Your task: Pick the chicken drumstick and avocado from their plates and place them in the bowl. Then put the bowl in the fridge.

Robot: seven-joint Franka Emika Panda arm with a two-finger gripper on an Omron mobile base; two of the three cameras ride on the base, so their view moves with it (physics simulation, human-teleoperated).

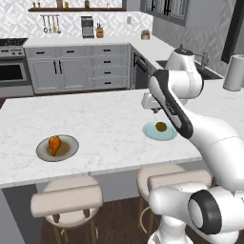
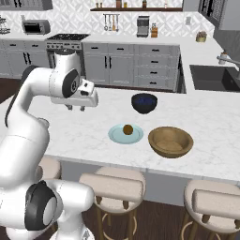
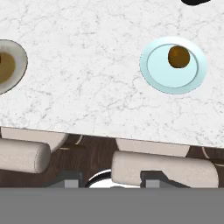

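Currently hovered gripper (image 2: 78,108) above the white marble island counter (image 1: 105,124), well clear of the surface, between the two plates. Nothing seen between the fingertips (image 3: 70,178); jaws looked partly parted in the hand view, but only the tips showed, so couldn't tell for sure how far open. Held nothing as far as visible. Chicken drumstick (image 1: 55,144) lay on the olive-tan plate (image 1: 66,153), fat end up toward the far side, near the counter's front edge. Avocado (image 2: 127,129) sat on the pale teal-blue plate (image 2: 117,136), slightly off centre toward the plate's far rim; same pair seen from the hand view as avocado (image 3: 178,56) on plate (image 3: 162,76). Wooden bowl (image 2: 170,141) stood just beside the teal plate, not touching, empty inside. Dark blue bowl (image 2: 144,103) stood farther back on the counter, apart from both. Stools (image 1: 66,202) tucked under the counter's front edge. Sink (image 2: 213,77) set in the back counter at right. Fridge not identifiable.
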